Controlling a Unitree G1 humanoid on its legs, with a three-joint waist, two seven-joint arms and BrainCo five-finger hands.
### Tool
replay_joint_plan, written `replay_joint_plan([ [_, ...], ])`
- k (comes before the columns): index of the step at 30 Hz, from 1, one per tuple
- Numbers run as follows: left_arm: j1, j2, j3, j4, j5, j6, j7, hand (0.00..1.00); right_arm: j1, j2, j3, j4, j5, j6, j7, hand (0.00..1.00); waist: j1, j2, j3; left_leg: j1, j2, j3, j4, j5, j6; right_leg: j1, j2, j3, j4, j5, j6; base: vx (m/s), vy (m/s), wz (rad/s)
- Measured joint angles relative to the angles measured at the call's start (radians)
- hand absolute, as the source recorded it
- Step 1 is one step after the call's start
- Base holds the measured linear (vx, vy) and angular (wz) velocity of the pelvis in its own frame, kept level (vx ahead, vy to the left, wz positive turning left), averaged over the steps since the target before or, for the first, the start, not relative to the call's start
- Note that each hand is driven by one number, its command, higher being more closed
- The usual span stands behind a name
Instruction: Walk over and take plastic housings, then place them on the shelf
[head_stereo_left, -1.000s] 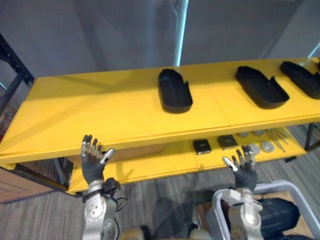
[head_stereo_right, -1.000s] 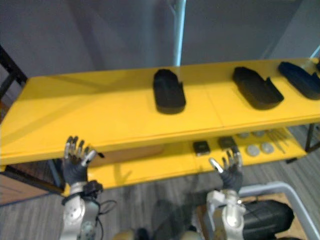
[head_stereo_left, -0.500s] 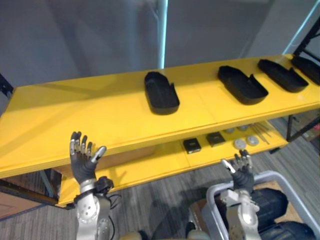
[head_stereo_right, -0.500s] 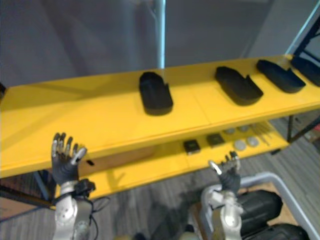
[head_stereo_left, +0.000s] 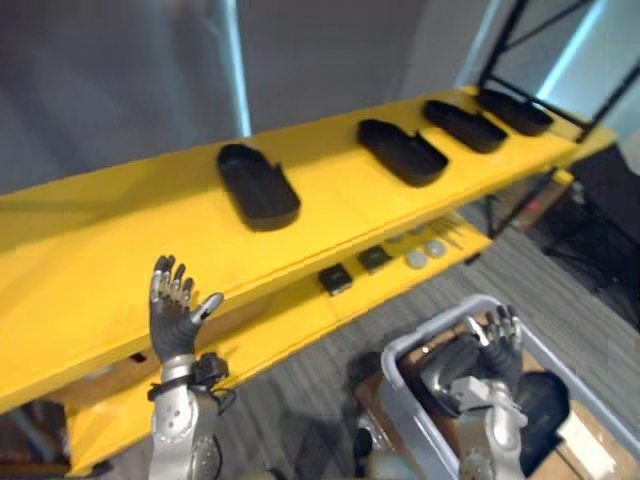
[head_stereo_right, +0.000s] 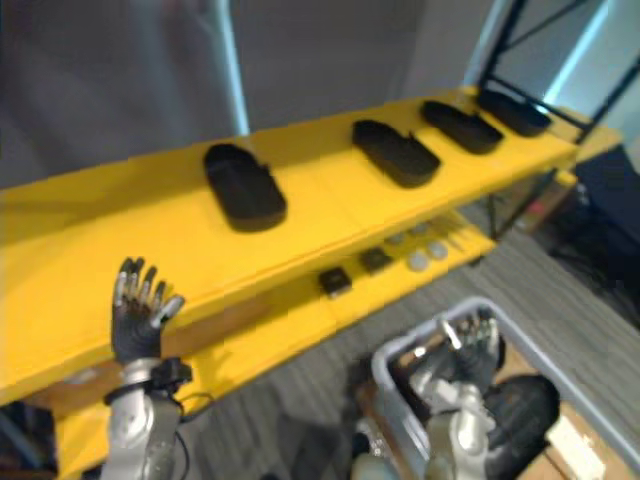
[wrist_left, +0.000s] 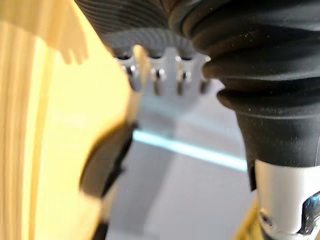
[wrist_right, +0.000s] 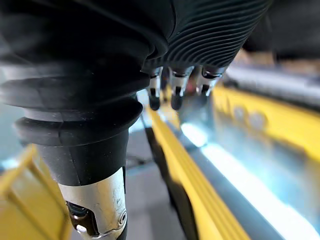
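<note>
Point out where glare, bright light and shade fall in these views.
Left eye view: daylight brightest at the upper right behind the black rack; the lower shelf sits in shade under the top shelf. Left wrist view: a pale blue strip glows across the grey wall. Right wrist view: white glare streaks a pale surface beside a yellow edge.

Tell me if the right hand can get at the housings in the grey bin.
Probably yes: the open right hand hovers over the grey bin, with nothing between it and the black housings inside.
</note>
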Motion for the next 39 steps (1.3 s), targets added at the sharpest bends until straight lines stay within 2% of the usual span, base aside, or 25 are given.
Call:
replay_joint_plan([
  [2, 0.000, 0.003, -0.015, -0.001, -0.006, -0.011, -0.004, 0.00, 0.036, -0.003, -0.015, -0.003, 0.000, -0.016, 0.004, 0.00, -0.014, 0.002, -0.003, 0.003, -0.007, 0.006, 0.000, -0.004, -0.016, 0.014, 0.000, -0.005, -0.028, -0.017, 0.011, 0.00, -0.098, -0.18],
  [5, 0.004, -0.015, -0.041, -0.004, -0.031, -0.029, -0.036, 0.00, 0.071, -0.018, -0.038, -0.009, 0.000, -0.021, 0.022, 0.00, -0.036, 0.042, -0.002, 0.001, -0.005, 0.007, -0.004, 0.003, -0.027, 0.019, 0.013, 0.004, -0.058, -0.023, 0.018, -0.02, -0.085, -0.10],
  [7, 0.016, -0.033, -0.052, -0.020, -0.031, -0.033, -0.053, 0.00, 0.083, -0.031, -0.037, -0.010, 0.000, -0.021, 0.042, 0.00, -0.036, 0.054, -0.008, 0.000, -0.007, -0.031, 0.012, 0.002, -0.029, 0.021, 0.027, 0.028, -0.078, -0.020, 0.015, -0.04, -0.050, -0.38],
  [8, 0.021, -0.031, -0.050, -0.030, -0.031, -0.034, -0.063, 0.00, 0.083, -0.031, -0.033, -0.011, 0.001, -0.021, 0.050, 0.00, -0.029, 0.062, -0.013, -0.003, -0.002, -0.090, 0.036, -0.002, -0.030, 0.023, 0.037, 0.057, -0.086, -0.017, 0.012, -0.03, -0.051, -0.92],
  [9, 0.021, -0.025, -0.049, -0.042, -0.031, -0.035, -0.067, 0.00, 0.078, -0.033, -0.025, -0.025, 0.001, -0.021, 0.074, 0.00, -0.012, 0.058, -0.011, -0.019, 0.005, -0.211, 0.083, -0.021, -0.016, 0.023, 0.056, 0.100, -0.098, -0.016, 0.008, -0.01, -0.076, -1.24],
  [10, 0.019, -0.026, -0.046, -0.053, -0.031, -0.035, -0.067, 0.00, 0.071, -0.035, -0.019, -0.042, 0.000, -0.022, 0.101, 0.00, 0.000, 0.065, -0.013, -0.046, 0.010, -0.336, 0.152, -0.048, 0.013, 0.020, 0.076, 0.149, -0.101, -0.009, 0.002, -0.01, -0.069, -1.25],
  [11, 0.020, -0.026, -0.043, -0.055, -0.031, -0.035, -0.066, 0.00, 0.065, -0.038, -0.011, -0.043, 0.000, -0.022, 0.111, 0.00, 0.007, 0.062, -0.011, -0.060, 0.009, -0.404, 0.195, -0.056, 0.027, 0.019, 0.088, 0.177, -0.100, -0.007, -0.001, -0.02, -0.055, -1.42],
  [12, 0.034, -0.026, -0.037, -0.061, -0.031, -0.035, -0.060, 0.00, 0.051, -0.055, 0.013, -0.043, 0.000, -0.022, 0.141, 0.00, 0.017, 0.059, -0.009, -0.084, 0.001, -0.540, 0.285, -0.070, 0.051, 0.019, 0.109, 0.239, -0.093, -0.006, -0.006, -0.03, -0.004, -1.49],
  [14, 0.091, -0.028, -0.032, -0.087, -0.031, -0.033, -0.035, 0.00, 0.030, -0.095, 0.071, -0.044, 0.001, -0.021, 0.201, 0.00, 0.045, 0.058, -0.015, -0.093, -0.036, -0.728, 0.379, -0.073, 0.056, 0.006, 0.154, 0.338, -0.085, -0.019, -0.030, -0.07, 0.060, -1.83],
  [15, 0.105, -0.028, -0.031, -0.093, -0.031, -0.033, -0.032, 0.00, 0.027, -0.105, 0.087, -0.044, 0.001, -0.020, 0.216, 0.00, 0.054, 0.058, -0.021, -0.094, -0.045, -0.762, 0.385, -0.072, 0.057, 0.004, 0.160, 0.349, -0.093, -0.033, -0.045, -0.06, 0.116, -1.62],
  [16, 0.109, -0.039, -0.030, -0.096, -0.031, -0.030, -0.029, 0.00, 0.020, -0.114, 0.111, -0.046, 0.001, -0.019, 0.237, 0.00, 0.070, 0.085, -0.030, -0.098, -0.027, -0.798, 0.373, -0.071, 0.059, -0.026, 0.183, 0.352, -0.060, -0.068, -0.054, 0.04, 0.116, -1.18],
  [17, 0.106, -0.031, -0.022, -0.113, -0.031, -0.030, -0.029, 0.00, 0.006, -0.109, 0.131, -0.053, 0.003, -0.012, 0.250, 0.00, 0.078, 0.046, -0.024, -0.094, -0.049, -0.799, 0.354, -0.073, 0.057, -0.081, 0.157, 0.342, 0.074, -0.085, -0.062, 0.04, 0.116, -0.90],
  [18, 0.102, -0.025, -0.022, -0.118, -0.031, -0.030, -0.029, 0.00, 0.007, -0.109, 0.138, -0.065, 0.003, -0.010, 0.261, 0.00, 0.082, 0.033, -0.016, -0.081, -0.059, -0.795, 0.337, -0.078, 0.048, -0.079, 0.143, 0.335, 0.071, -0.072, -0.001, 0.10, 0.046, -0.43],
  [21, 0.116, -0.068, -0.026, -0.121, -0.031, -0.028, -0.024, 0.00, -0.014, -0.115, 0.170, -0.100, 0.006, -0.010, 0.282, 0.00, 0.088, 0.033, -0.012, -0.060, -0.060, -0.803, 0.250, -0.096, 0.017, -0.103, 0.140, 0.331, 0.063, -0.040, 0.002, 0.02, 0.033, 0.02],
  [24, 0.126, -0.068, -0.006, -0.122, -0.030, -0.031, -0.023, 0.00, -0.044, -0.115, 0.187, -0.099, 0.030, -0.006, 0.306, 0.00, 0.101, 0.035, -0.011, -0.051, -0.063, -0.808, 0.185, -0.113, -0.009, -0.117, 0.135, 0.327, 0.031, -0.007, 0.008, -0.06, 0.069, 0.07],
  [28, 0.131, -0.064, 0.043, -0.124, -0.031, -0.051, -0.020, 0.00, -0.082, -0.117, 0.203, -0.046, 0.072, 0.030, 0.368, 0.00, 0.120, 0.033, -0.006, -0.066, -0.065, -0.824, 0.158, -0.161, -0.019, -0.113, 0.125, 0.310, -0.018, 0.026, 0.014, -0.16, 0.068, 0.08],
  [29, 0.133, -0.063, 0.049, -0.124, -0.035, -0.067, -0.015, 0.00, -0.087, -0.119, 0.217, -0.020, 0.072, 0.037, 0.371, 0.00, 0.121, 0.028, -0.005, -0.075, -0.074, -0.830, 0.173, -0.170, -0.004, -0.107, 0.114, 0.295, -0.028, 0.027, 0.016, -0.18, 0.038, 0.14],
  [32, 0.130, -0.064, 0.042, -0.126, -0.047, -0.117, -0.025, 0.00, -0.099, -0.119, 0.236, 0.012, 0.092, 0.050, 0.359, 0.00, 0.131, 0.030, 0.002, -0.093, -0.084, -0.835, 0.219, -0.180, 0.001, -0.109, 0.098, 0.268, -0.005, 0.027, 0.016, -0.13, 0.061, 0.09],
  [34, 0.115, -0.064, 0.029, -0.129, -0.047, -0.144, -0.051, 0.00, -0.086, -0.117, 0.233, 0.013, 0.111, 0.050, 0.310, 0.00, 0.130, 0.040, 0.012, -0.110, -0.086, -0.837, 0.286, -0.199, -0.016, -0.129, 0.101, 0.261, 0.043, 0.035, 0.028, -0.06, 0.074, 0.00],
  [35, 0.098, -0.063, 0.026, -0.129, -0.047, -0.147, -0.074, 0.00, -0.068, -0.101, 0.219, 0.013, 0.115, 0.050, 0.273, 0.00, 0.124, 0.039, 0.023, -0.120, -0.084, -0.833, 0.330, -0.211, -0.021, -0.136, 0.108, 0.276, 0.063, 0.038, 0.030, -0.06, 0.084, -0.16],
  [37, 0.077, -0.058, 0.023, -0.129, -0.047, -0.145, -0.085, 0.00, -0.009, -0.070, 0.180, 0.013, 0.122, 0.049, 0.247, 0.00, 0.115, 0.034, 0.055, -0.107, -0.075, -0.793, 0.372, -0.240, -0.020, -0.135, 0.120, 0.296, 0.094, 0.042, 0.034, -0.14, 0.076, -0.61],
  [39, 0.074, -0.031, 0.006, -0.131, -0.047, -0.126, -0.076, 0.00, 0.065, -0.061, 0.161, 0.007, 0.133, 0.049, 0.270, 0.00, 0.107, 0.017, 0.088, -0.082, -0.059, -0.715, 0.401, -0.253, -0.001, -0.136, 0.128, 0.297, 0.106, 0.089, 0.027, -0.29, 0.043, -1.14],
])
